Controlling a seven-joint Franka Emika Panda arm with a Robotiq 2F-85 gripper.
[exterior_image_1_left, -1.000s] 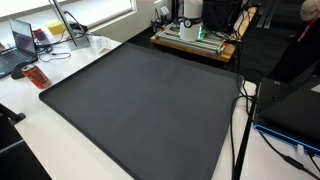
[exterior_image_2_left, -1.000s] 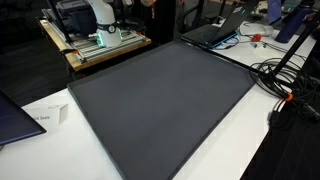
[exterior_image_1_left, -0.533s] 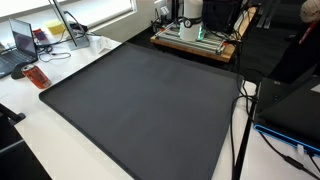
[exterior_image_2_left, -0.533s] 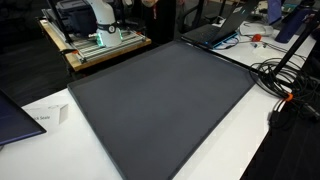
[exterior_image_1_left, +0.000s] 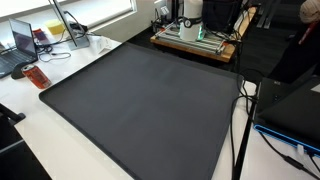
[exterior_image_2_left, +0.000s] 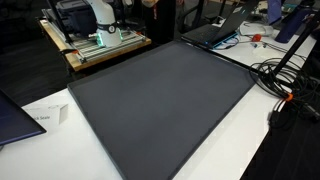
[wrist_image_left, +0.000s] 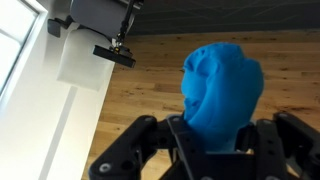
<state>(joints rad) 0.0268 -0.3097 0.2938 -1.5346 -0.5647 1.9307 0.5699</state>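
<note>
Pincer: the pincer (wrist_image_left: 216, 138) is clenched on the crumpled bright blue soft lump (wrist_image_left: 222, 85); its dark linkages rise on either side and the fingertips are hidden behind the lump.
Held thing: the lump fills the middle of the wrist view and is carried in the air, touching nothing but the pincer. Whether it is cloth or plush I cannot tell.
Beyond the pincer: light wooden planking (wrist_image_left: 150, 105) and a black fixture (wrist_image_left: 113, 55) hanging from a white beam, the wrist pointing down at a slant.
Near bench: the white bench (exterior_image_2_left: 250, 140) carries a large dark grey rectangular mat (exterior_image_2_left: 165, 100), seen in both exterior views; the blue lump lies nowhere on it.
Bench edges: a folded white paper card (exterior_image_2_left: 45, 117), a bundle of black cables (exterior_image_2_left: 285, 80), a red drink can and an open laptop (exterior_image_1_left: 22, 40) lie off the mat.
Far end: the white robot base (exterior_image_1_left: 192, 12) stands on a low wooden platform (exterior_image_1_left: 195, 45) behind the mat; the arm above it leaves the frame.
Progress: by my judgement the pick-up is done, the lump gripped and raised well clear of the bench; setting it down is not done.
Writing: the paper card bears faint print too small to read; no brand or label is legible on the lump, the mat or the laptop.
</note>
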